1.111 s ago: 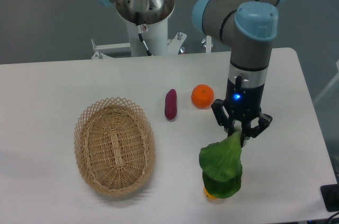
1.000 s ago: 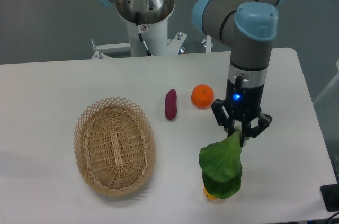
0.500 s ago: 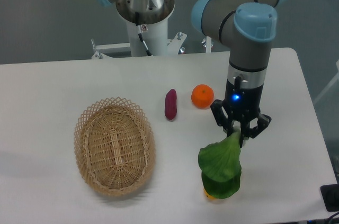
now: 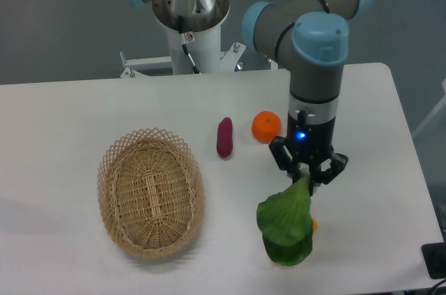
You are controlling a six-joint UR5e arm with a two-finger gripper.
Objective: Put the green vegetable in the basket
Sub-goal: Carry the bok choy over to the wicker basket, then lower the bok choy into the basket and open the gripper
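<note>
The green vegetable (image 4: 286,224) hangs with its broad leaves down, at the front right of the table. My gripper (image 4: 307,176) is shut on its upper end and holds it up. The stem end is hidden between the fingers. The oval tan wicker basket (image 4: 150,191) lies on the table to the left, well apart from the gripper, with nothing in it.
A purple sweet potato (image 4: 224,137) and an orange fruit (image 4: 266,127) lie mid-table, left of the arm. A yellow fruit (image 4: 314,224) shows a sliver behind the leaves. The robot base (image 4: 188,16) stands at the back.
My gripper has moved a little left with the green vegetable hanging from it. More of the yellow fruit is covered now.
</note>
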